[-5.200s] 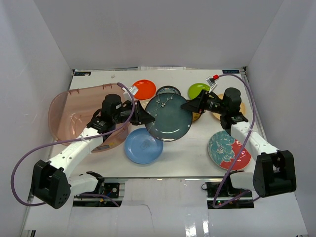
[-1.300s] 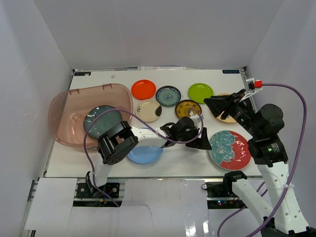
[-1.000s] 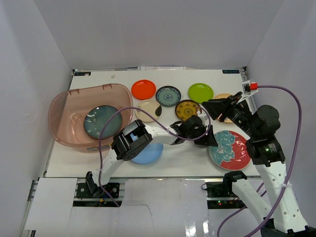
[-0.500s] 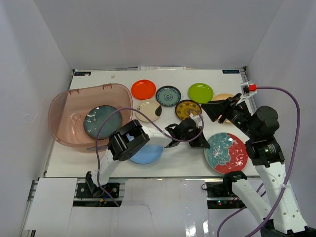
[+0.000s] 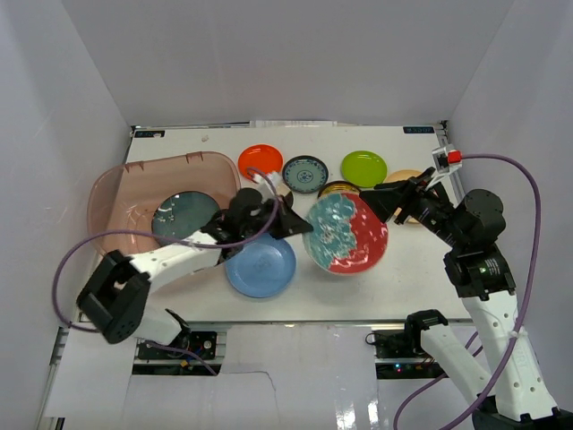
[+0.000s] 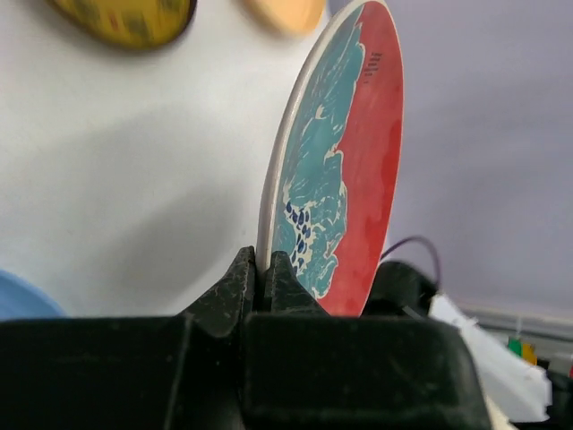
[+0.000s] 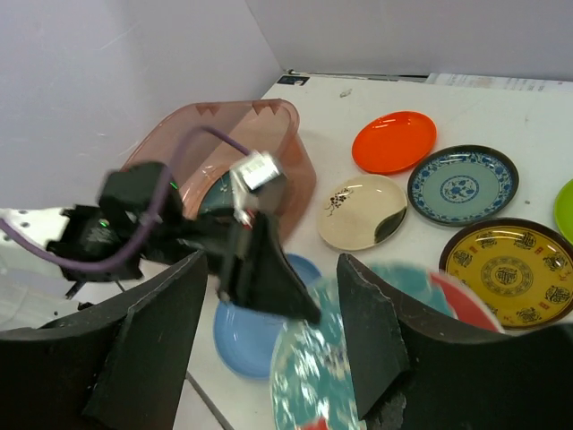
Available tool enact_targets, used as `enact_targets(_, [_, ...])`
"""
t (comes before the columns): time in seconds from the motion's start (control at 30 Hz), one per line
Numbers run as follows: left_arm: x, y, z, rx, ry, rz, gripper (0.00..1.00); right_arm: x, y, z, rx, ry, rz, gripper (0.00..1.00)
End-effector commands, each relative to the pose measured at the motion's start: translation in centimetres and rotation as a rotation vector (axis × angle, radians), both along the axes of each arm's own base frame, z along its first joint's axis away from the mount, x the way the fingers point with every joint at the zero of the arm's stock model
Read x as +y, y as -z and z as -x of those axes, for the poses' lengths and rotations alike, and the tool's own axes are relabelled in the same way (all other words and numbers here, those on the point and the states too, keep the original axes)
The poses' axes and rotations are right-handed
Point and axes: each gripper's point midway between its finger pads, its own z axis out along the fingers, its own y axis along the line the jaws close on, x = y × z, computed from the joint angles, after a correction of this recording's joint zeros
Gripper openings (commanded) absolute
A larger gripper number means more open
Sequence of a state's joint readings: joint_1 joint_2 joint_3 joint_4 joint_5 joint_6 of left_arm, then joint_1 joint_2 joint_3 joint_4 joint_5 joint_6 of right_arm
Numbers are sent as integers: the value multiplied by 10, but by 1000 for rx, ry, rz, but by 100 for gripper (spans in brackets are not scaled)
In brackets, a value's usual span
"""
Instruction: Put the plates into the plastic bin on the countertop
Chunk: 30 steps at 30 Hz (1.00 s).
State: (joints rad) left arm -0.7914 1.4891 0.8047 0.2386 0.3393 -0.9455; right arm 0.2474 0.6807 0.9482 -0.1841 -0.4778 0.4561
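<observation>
**A:** Where is the floral plate [image 5: 345, 235]?

**B:** Up off the countertop [image 5: 412, 278], over the middle, tilted only somewhat. The left gripper [image 5: 294, 223] is clamped on the plate's left rim. In the left wrist view its black fingers [image 6: 235, 285] pinch the thin cream edge, and the plate rises up and to the right from them.

**A:** And the right gripper [image 5: 383, 195]?

**B:** It is just beside the plate's far right edge; I cannot tell whether they touch. Its jaws are spread wide with nothing between them.

**A:** What is the plate like?

**B:** Round, shallow and glossy. One part is teal with pale flowers and dark blue specks, and the rest is plain red.

**A:** The plastic bin [image 5: 112, 193]?

**B:** It sits at the left, well apart from the held plate. It is translucent pinkish-brown with rounded corners and a rim. A shiny dark teal plate [image 5: 183, 218] lies flat inside it.

**A:** The others?

**B:**
- A smooth light blue plate [image 5: 261, 266] lies flat, near, just left of the floral plate.
- Along the far side, left to right, are an orange plate [image 5: 260, 162], a blue-patterned plate [image 5: 305, 174] and a lime green plate [image 5: 363, 167].
- A yellow-brown patterned plate [image 5: 336, 189] peeks out behind the floral plate.
- A tan plate [image 5: 405, 176] at the far right is mostly hidden by the right arm.
- A cream plate [image 7: 363, 210] with dark marks shows in the right wrist view, right of the bin.
</observation>
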Motion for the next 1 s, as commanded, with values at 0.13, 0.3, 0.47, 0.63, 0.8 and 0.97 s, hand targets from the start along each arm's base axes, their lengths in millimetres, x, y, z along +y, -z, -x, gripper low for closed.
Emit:
enact_targets(0.13, [133,-165,-51,-317,-302,222,0,-1,-20,6,-54,-1,-18,65])
enact_targets(0.3, [252,-167,-74,-311,-715,76,0,-3,2,-3,-16,20,3,65])
enact_targets(0.47, [350,-138,-76,-233,-1081,-72,0,-2,32,-12,41,27,30,65])
enact_targets(0.63, [399,-115,-80,-203,-1280,-209,0,6,76,-21,134,-18,80,65])
enact_targets(0.8, [415,-72,-81,-120,-1306,-300,0,28,123,-25,239,-112,89,65])
enact_targets(0.97, [419,-37,-84,-39,-1292,-335,0,64,168,-28,304,-149,154,67])
